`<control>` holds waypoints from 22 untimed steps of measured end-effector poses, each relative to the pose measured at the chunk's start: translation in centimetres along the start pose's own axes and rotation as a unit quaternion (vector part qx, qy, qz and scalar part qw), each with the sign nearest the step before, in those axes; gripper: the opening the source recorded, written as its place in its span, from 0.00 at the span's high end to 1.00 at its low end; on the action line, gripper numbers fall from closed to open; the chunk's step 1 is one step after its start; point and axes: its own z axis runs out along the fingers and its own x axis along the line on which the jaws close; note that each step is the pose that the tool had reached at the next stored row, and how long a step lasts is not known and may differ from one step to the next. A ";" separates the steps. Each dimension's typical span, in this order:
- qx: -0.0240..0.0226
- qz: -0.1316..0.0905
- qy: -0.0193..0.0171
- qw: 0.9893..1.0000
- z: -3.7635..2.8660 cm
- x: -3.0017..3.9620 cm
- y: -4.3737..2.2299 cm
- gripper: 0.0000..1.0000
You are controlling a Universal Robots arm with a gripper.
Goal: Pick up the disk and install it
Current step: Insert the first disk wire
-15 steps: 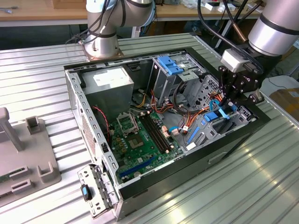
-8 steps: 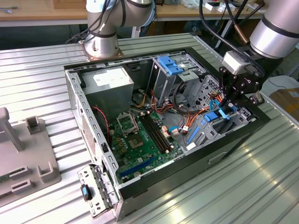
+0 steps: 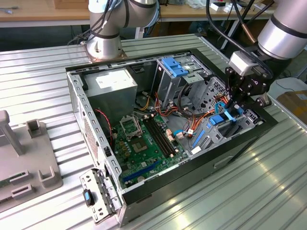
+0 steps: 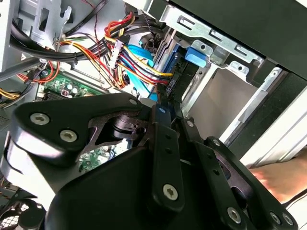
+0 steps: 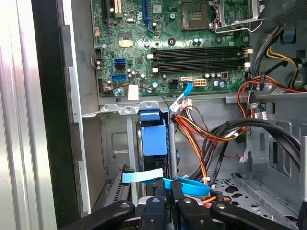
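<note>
Ribbed metal table carries an open computer case, lying on its side. The green board lies on the case floor, with the grey power supply at about 11 o'clock from it in the exterior view. A metal cage with a fixed blue bracket stands at 1 o'clock from the board.

The gripper hangs over the case corner at the exterior view's right, at about 2 o'clock from the board. Its black fingers are narrow, close together, and they pinch the upper edge of the disk. In the first wrist view the disk stands on its edge, with its blue frame toward the camera, just beside the grey wall of the bay. In the second wrist view the same blue frame goes down between the fingers into the bay, and a blue tab sits at the metal rail there.

Room is small at this place. On one side the case wall is near; on the other side a bundle of coloured wires and thick black cables pass just beside the disk. A thin blue cable goes from the board toward the top of the disk. Over the board itself the space is open.
</note>
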 end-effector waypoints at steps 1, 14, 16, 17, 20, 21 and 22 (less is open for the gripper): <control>0.000 0.000 0.000 1.000 0.06 0.02 0.00 0.84; 0.000 0.000 -0.002 1.000 0.56 0.12 -0.06 0.84; 0.000 0.000 -0.002 1.000 0.71 0.17 -0.05 0.84; 0.000 0.000 -0.002 1.000 0.76 0.18 -0.05 0.84; 0.000 0.000 -0.002 1.000 0.96 0.26 -0.04 0.84; 0.000 0.000 -0.002 1.000 0.98 0.26 -0.04 0.84; 0.000 0.000 -0.002 1.000 1.01 0.27 -0.04 0.84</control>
